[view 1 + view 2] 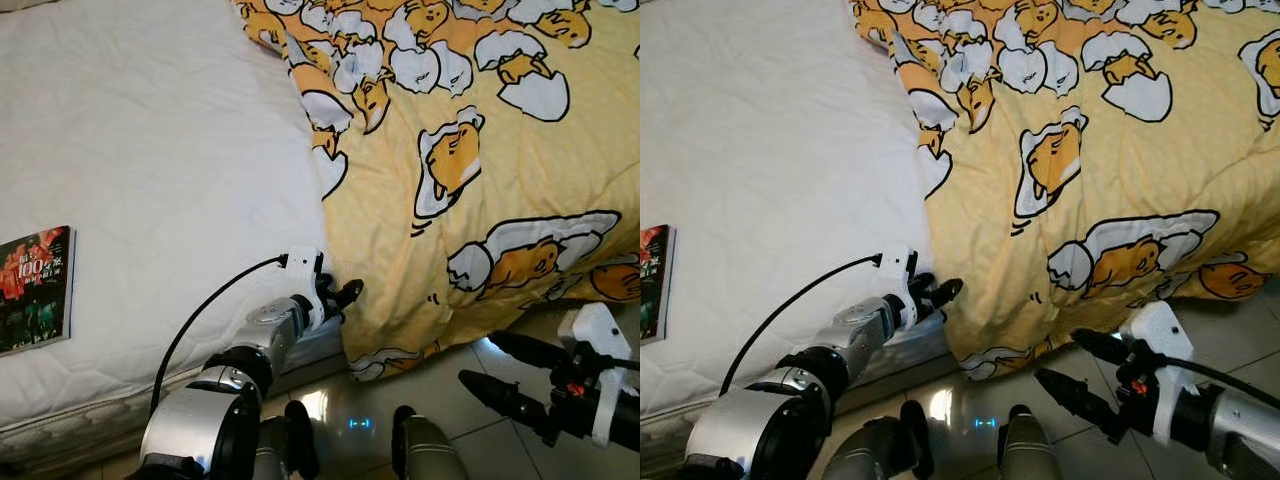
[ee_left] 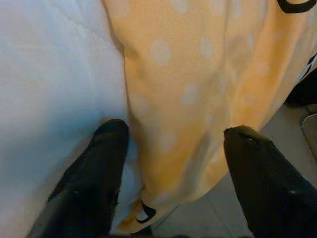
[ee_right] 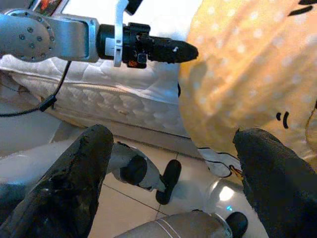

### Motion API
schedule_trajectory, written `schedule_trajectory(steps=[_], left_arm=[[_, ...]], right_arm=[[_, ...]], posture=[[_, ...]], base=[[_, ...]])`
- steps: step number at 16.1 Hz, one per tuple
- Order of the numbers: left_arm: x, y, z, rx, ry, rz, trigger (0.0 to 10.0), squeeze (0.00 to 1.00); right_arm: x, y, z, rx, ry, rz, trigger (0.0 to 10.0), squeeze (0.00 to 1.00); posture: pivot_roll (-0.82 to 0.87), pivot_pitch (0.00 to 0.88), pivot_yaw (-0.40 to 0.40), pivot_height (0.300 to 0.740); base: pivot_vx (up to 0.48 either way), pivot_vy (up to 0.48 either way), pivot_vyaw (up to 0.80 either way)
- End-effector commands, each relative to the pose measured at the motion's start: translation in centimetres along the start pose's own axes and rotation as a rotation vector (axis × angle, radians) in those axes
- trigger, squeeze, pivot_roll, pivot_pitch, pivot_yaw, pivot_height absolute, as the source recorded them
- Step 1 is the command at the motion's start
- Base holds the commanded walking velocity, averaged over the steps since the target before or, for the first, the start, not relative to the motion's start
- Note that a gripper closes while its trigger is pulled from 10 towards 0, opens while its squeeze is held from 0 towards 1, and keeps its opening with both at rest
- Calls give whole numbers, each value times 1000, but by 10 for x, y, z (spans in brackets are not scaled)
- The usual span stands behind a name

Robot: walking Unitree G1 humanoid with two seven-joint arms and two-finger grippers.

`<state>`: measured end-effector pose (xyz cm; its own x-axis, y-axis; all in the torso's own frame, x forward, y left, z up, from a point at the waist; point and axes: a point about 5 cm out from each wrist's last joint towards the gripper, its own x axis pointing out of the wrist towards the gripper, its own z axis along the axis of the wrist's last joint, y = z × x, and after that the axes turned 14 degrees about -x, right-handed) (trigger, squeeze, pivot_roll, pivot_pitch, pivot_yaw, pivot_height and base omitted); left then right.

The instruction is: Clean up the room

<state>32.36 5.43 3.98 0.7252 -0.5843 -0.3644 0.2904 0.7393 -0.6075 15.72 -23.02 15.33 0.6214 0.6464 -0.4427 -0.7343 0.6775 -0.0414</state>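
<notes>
In the left eye view, your yellow blanket point(image 1: 470, 170) filled the upper right of the frame, draped over the white mattress point(image 1: 150, 170) with its corner hanging toward the tiled floor point(image 1: 470, 360). Your left gripper point(image 1: 345, 296) sat at lower centre, at the blanket's edge, and a book point(image 1: 35, 290) lay at the far left.

In the right eye view, your right gripper point(image 1: 1070, 365) hovered at lower right over the floor, fingers spread and empty, just right of the hanging corner.

In the left wrist view, your fingers were spread, straddling the blanket's edge without pinching it.

In the right wrist view, the left arm reached from the upper left to the blanket.
</notes>
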Motion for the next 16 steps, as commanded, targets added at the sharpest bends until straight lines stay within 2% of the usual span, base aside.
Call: schedule_trajectory(steps=[1, 5, 8, 16], left_arm=[[0, 1, -12, -46, 43, -2, 0, 0], [3, -12, -13, -150, 11, -93, 0, 0], [5, -18, -14, -152, 14, -137, 0, 0], [1, -7, -4, -142, -20, -94, 0, 0]], right_arm=[[-2, 4, 3, -4, -6, -1, 10000, 0], [3, 8, -4, 11, -5, -11, 10000, 0], [4, 7, -6, -2, -8, -23, 10000, 0], [11, 2, -5, -19, -27, -41, 10000, 0]], posture=[[-435, 306, 152, 740], [-427, 284, 142, 740], [-424, 274, 137, 740], [-399, 259, 129, 740]], base=[[0, 0, 0], [0, 0, 0], [0, 0, 0], [0, 0, 0]])
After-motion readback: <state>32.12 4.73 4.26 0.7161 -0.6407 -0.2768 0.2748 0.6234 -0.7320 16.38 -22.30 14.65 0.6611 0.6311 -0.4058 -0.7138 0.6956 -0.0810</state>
